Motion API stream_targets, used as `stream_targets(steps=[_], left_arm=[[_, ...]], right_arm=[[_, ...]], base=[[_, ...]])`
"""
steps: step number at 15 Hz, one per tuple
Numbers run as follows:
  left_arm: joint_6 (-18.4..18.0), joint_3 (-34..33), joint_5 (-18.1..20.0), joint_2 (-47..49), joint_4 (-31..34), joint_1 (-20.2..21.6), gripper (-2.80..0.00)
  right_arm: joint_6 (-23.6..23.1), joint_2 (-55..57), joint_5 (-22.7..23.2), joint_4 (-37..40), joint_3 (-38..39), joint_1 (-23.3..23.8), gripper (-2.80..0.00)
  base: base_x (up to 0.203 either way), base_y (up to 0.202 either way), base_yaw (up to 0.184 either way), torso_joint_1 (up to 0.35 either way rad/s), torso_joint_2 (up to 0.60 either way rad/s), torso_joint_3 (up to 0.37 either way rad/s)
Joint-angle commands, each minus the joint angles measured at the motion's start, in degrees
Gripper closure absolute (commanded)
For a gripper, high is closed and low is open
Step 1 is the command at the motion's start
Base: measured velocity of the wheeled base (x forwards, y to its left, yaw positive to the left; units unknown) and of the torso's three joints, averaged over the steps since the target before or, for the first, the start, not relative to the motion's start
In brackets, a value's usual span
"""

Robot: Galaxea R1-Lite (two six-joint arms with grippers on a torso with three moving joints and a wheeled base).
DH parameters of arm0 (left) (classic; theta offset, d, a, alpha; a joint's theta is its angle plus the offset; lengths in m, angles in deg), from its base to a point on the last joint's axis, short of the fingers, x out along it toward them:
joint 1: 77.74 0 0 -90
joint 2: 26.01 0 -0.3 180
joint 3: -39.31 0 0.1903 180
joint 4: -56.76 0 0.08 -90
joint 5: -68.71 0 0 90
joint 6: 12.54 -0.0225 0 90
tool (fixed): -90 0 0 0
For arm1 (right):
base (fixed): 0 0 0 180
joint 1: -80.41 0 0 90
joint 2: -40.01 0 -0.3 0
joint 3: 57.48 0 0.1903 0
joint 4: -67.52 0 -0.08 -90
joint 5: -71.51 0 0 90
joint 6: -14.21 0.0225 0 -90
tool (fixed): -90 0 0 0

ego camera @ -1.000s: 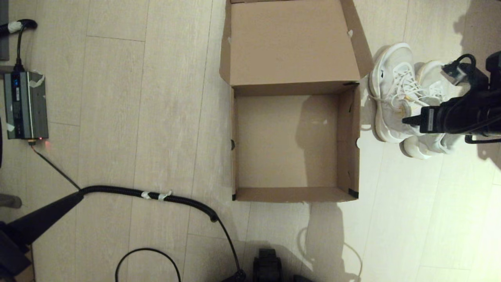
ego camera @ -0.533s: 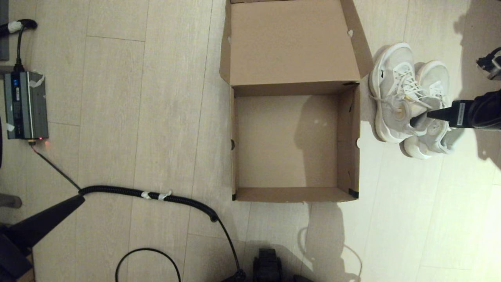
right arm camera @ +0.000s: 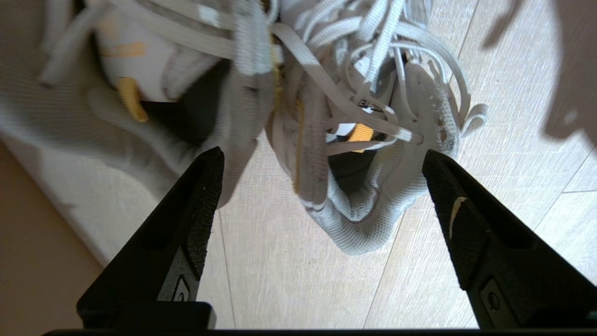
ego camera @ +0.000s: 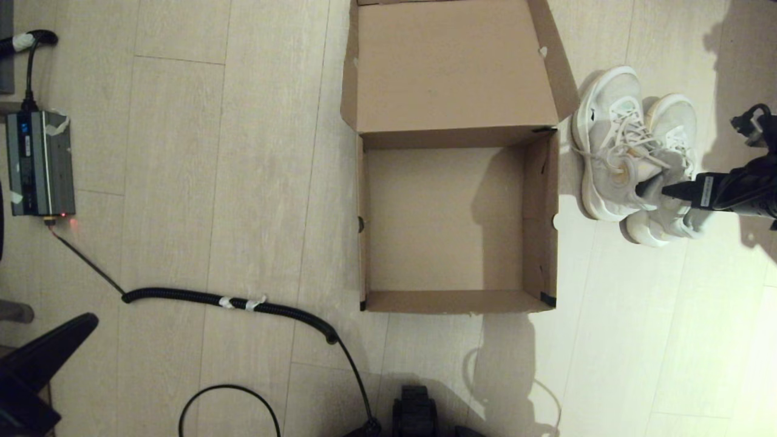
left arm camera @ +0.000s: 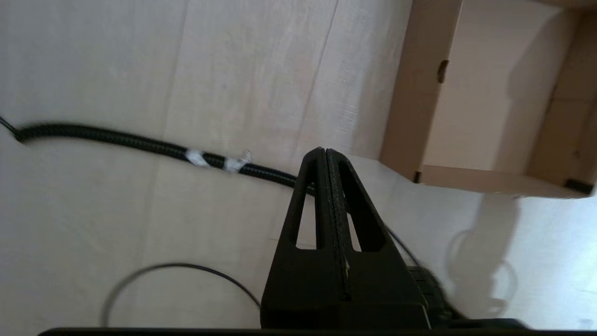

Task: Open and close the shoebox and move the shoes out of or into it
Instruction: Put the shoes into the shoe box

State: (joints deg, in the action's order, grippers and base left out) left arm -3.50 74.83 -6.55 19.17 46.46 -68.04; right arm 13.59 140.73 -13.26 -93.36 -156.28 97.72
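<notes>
The shoebox point(ego camera: 455, 221) sits open on the pale plank floor point(ego camera: 212, 182), its hinged lid point(ego camera: 449, 64) thrown back on the far side and its bare interior ringed by four upright cardboard walls; dark tape marks the two near corners. Just beyond the box's right wall, on the robot's right, the shoes point(ego camera: 634, 155) stand side by side on the floor, toes pointing away from the robot, the nearer one close to the cardboard with only a thin strip of floor between. The right gripper point(ego camera: 652, 189) reaches in from the right edge at the heel ends of the pair; in the right wrist view its fingers point(right arm camera: 196, 219) are spread wide and hold nothing, one at the gap between the two collars and the other outside the collar of the shoe farther from the box, that collar lying between them. The left gripper point(ego camera: 73, 331) hangs low at the robot's left, well apart from the box, its fingers point(left arm camera: 326, 205) pressed together on nothing. A black corrugated cable point(ego camera: 230, 300) with white tape wraps curves across the floor between that gripper and the box's near left corner; a thin black loop of wire point(ego camera: 230, 400) lies nearer the robot; a grey power unit point(ego camera: 39, 161) rests by the far left edge; broad bare planks lie open in front of the box and to its left.
</notes>
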Motion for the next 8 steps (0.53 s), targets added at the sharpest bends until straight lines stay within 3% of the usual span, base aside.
stream_targets(steps=[1,3,8], left_arm=[[-1.8,-0.2,-0.2,-2.7,0.3,0.1,0.0],[-4.0,-0.1,-0.1,-6.6,4.1,0.1,0.0],[-4.6,-0.3,0.2,-18.3,18.2,0.0,0.0]], right_arm=[[0.1,2.1,0.2,-0.8,0.1,0.5,-2.8],[0.2,4.5,0.2,-4.6,0.1,0.8,-2.8],[2.6,9.6,0.4,-13.9,-0.3,0.2,-2.8]], base=[[0.0,0.0,0.0,0.0,0.0,0.0],[0.0,0.0,0.0,0.0,0.0,0.0],[0.0,0.0,0.0,0.0,0.0,0.0]])
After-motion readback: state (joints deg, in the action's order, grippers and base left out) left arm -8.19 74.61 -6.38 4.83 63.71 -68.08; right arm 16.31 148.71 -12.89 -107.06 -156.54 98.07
